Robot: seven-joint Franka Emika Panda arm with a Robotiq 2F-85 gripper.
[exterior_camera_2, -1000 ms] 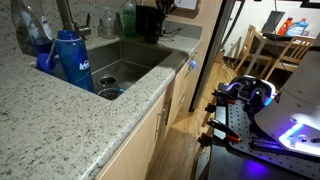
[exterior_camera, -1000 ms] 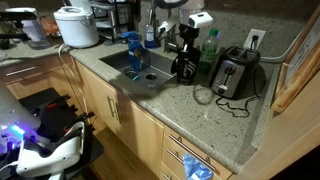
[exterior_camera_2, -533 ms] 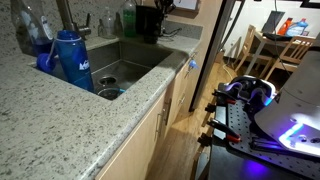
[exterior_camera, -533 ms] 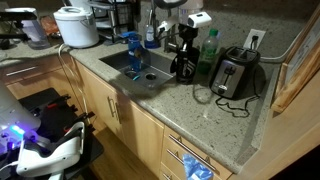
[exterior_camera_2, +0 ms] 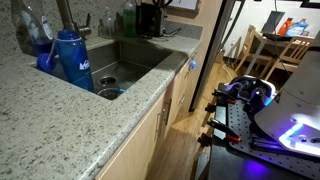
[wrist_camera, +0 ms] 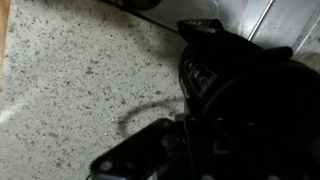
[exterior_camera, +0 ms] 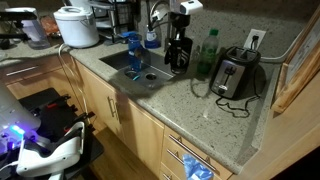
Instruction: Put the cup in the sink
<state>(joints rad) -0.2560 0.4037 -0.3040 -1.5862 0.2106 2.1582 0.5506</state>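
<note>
A black cup (exterior_camera: 177,55) hangs in my gripper (exterior_camera: 178,42), lifted off the granite counter just beyond the sink's (exterior_camera: 128,70) far corner. In an exterior view the cup and gripper (exterior_camera_2: 150,20) show as a dark mass behind the sink (exterior_camera_2: 140,58). In the wrist view the dark cup (wrist_camera: 245,95) fills the right side, with my gripper's fingers (wrist_camera: 195,140) shut around it over speckled counter.
A blue bottle (exterior_camera: 133,50) (exterior_camera_2: 70,58) stands at the sink's edge by the faucet (exterior_camera: 150,22). A green bottle (exterior_camera: 208,52), a toaster (exterior_camera: 234,74) with its cord, and a white rice cooker (exterior_camera: 76,26) stand on the counter.
My gripper has lifted the cup off the counter and carried it up and toward the sink, away from the green bottle.
</note>
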